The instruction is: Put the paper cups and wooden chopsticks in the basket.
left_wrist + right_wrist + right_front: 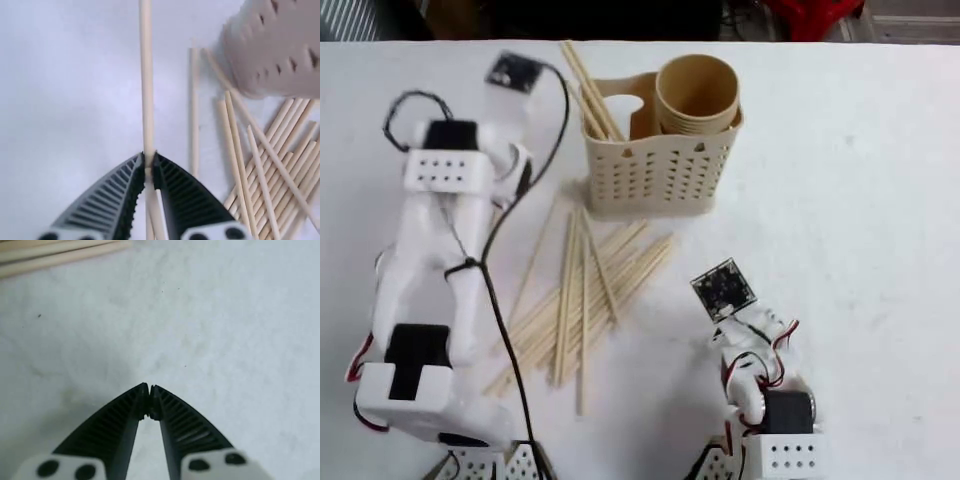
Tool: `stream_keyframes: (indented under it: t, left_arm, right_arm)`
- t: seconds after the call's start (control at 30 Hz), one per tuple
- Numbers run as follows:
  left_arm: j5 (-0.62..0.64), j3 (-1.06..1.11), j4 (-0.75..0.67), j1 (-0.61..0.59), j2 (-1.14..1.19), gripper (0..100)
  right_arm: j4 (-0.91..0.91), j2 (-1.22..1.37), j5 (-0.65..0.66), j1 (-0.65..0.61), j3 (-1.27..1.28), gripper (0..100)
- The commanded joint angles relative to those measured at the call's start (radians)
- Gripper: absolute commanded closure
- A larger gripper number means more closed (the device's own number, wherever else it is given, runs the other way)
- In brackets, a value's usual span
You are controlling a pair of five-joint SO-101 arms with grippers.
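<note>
My left gripper [149,167] is pinching one chopstick [145,75] at its very tips; the stick runs straight out from the jaws over bare table [65,100]; whether its far end touches the surface I cannot tell. Just beside it lies the pile [270,170] of loose chopsticks, fanned flat on the table and crossing one another; past the pile shows a corner of the basket [280,50], near the sticks' ends.

In the high view the basket stands upright toward the far edge of the table; the cups [697,95], nested in one stack, sit upright in its right compartment; a bundle [588,95] of chopsticks leans out of its left compartment, tilted toward the far left. The pile spreads on the table just in front of the basket, between my two arms; my left arm [435,260] lies along its left side; my right arm [755,385] sits at the near edge to its right.

My right gripper [149,402] is pressed together on nothing, its tips meeting over bare table; a few sticks of the pile lie well apart from it.
</note>
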Motion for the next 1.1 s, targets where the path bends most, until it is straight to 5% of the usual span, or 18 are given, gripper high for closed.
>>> stream_keyframes:
  t: [0.0, 0.23, 0.47, 0.77, 1.07]
  left_arm:
    - [0.018, -0.295, 0.166, -0.016, -0.013, 98]
    - [0.107, -0.701, 0.339, -0.007, -0.013, 98]
    - [0.207, -0.925, 0.322, 0.067, -0.004, 98]
    - [0.293, -0.934, -0.003, 0.295, -0.008, 98]
    - [0.315, -0.934, -0.405, 0.329, -0.007, 98]
  right_arm:
    - [0.004, -0.004, 0.012, -0.005, 0.009, 97.8]
    - [0.004, -0.004, 0.012, -0.005, 0.009, 97.8]
    - [0.002, -0.004, 0.012, -0.005, 0.009, 97.8]
    - [0.002, -0.004, 0.014, -0.005, 0.009, 97.8]
    - [0.002, -0.004, 0.014, -0.005, 0.009, 97.8]
